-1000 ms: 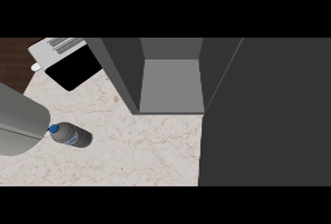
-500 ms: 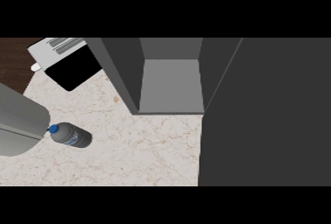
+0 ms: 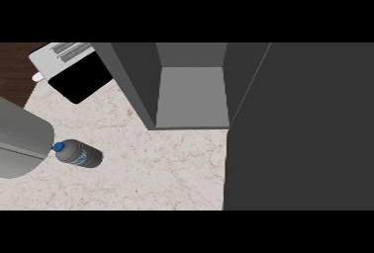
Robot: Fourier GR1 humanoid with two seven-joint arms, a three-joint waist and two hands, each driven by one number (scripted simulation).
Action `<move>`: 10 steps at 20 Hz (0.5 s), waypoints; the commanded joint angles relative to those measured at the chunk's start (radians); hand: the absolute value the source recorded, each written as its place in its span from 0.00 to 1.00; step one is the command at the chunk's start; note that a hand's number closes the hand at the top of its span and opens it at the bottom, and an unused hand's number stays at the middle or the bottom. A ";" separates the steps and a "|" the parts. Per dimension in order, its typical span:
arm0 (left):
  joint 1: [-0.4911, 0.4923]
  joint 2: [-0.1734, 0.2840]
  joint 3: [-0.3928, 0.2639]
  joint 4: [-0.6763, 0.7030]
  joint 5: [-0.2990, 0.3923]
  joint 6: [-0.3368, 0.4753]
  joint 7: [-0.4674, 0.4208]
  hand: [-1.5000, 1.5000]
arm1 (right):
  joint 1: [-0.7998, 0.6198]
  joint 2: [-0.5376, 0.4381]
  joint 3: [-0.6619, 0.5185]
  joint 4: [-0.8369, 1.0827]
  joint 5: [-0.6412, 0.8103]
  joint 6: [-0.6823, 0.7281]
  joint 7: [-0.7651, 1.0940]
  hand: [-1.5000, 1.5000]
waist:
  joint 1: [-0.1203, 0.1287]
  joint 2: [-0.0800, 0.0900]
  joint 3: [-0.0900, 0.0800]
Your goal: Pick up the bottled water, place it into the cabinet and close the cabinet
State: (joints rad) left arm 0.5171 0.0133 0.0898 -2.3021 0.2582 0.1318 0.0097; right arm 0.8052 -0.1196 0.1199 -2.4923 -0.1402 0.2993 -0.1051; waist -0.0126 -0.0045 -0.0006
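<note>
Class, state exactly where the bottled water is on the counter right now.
In the head view, the bottled water stands on the counter at the left, beside the large grey object, below-left of the open cabinet.

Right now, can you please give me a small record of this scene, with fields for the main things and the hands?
bottle: bottled water with blue cap, standing on the counter at left
cabinet: grey cabinet, open, inside shows no items
door: dark cabinet door, swung open at right
other object: large grey object at left edge, next to the bottle's cap
hands: none in view
task state: bottle not yet picked up
</note>
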 commanded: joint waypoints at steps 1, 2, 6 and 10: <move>-0.044 -0.013 0.013 0.106 0.014 -0.001 -0.040 0.00 | 0.084 0.014 0.028 -0.149 -0.059 0.015 0.025 0.00 | -0.002 0.001 0.000; -0.041 -0.013 0.000 0.148 0.026 0.010 -0.073 0.00 | 0.034 -0.002 -0.016 -0.130 -0.063 0.002 0.049 0.00 | 0.005 0.003 0.000; -0.091 -0.005 0.085 0.287 0.045 -0.049 -0.144 0.00 | 0.182 0.006 0.017 -0.154 -0.036 0.067 -0.058 0.00 | -0.012 -0.001 0.000; -0.161 -0.003 0.093 0.469 0.024 -0.070 -0.210 0.00 | 0.159 -0.004 0.019 -0.189 -0.052 0.049 -0.015 0.00 | -0.006 0.004 -0.001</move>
State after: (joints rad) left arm 0.4055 0.0120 0.1717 -1.9850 0.3008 0.0879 -0.1263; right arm 0.9176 -0.1167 0.1433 -2.4999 -0.1271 0.3554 -0.1905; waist -0.0190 -0.0029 -0.0013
